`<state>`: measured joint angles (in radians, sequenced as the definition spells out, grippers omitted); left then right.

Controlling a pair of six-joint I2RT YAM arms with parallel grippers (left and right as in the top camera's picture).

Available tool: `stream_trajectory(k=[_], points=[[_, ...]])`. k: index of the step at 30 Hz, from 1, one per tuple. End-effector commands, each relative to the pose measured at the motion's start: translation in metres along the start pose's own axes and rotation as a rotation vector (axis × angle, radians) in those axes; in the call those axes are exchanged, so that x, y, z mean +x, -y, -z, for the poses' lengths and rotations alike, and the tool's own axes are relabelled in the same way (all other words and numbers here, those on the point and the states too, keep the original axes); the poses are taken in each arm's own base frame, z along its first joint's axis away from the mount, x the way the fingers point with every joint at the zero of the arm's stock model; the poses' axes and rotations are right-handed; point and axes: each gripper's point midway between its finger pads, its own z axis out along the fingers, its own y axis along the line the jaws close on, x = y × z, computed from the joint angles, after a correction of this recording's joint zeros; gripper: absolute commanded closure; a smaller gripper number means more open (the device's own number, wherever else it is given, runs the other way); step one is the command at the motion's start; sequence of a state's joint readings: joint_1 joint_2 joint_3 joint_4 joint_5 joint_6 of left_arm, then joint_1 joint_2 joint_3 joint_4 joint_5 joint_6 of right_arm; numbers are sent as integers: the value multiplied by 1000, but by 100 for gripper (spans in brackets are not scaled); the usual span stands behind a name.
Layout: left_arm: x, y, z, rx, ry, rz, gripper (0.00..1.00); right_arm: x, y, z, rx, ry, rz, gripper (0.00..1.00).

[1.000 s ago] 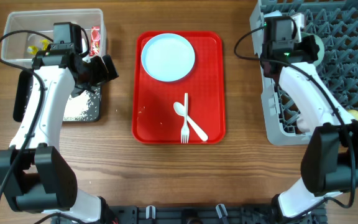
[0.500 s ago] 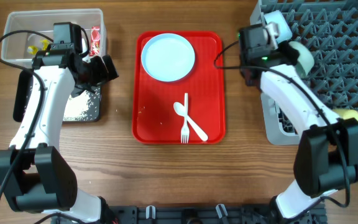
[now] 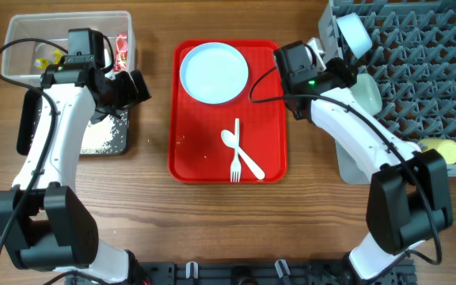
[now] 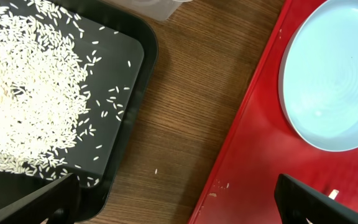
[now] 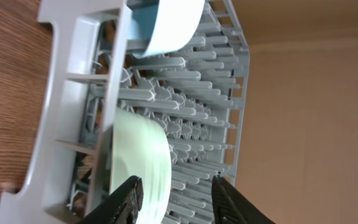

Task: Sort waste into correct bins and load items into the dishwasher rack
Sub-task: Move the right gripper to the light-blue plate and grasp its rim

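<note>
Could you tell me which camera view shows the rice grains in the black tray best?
The left wrist view: the rice grains fill the frame's left, individually distinct on the black tray. Overhead shows only a small pale patch, partly hidden by the left arm. The right wrist view shows none.

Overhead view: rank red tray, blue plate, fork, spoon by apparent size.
1. red tray: clearly the largest.
2. pale blue plate: it lies on the tray and covers well under half of it.
3. white fork and white spoon: they lie crossed and look about the same length, too close to rank.
</note>
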<state>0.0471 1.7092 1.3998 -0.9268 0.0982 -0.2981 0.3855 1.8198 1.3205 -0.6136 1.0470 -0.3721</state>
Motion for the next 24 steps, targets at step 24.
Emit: stream_trajectory(k=[24], points=[[-3,-2,0,-9,7,0,0,-114,-47,181,-1188,518,-507,37]])
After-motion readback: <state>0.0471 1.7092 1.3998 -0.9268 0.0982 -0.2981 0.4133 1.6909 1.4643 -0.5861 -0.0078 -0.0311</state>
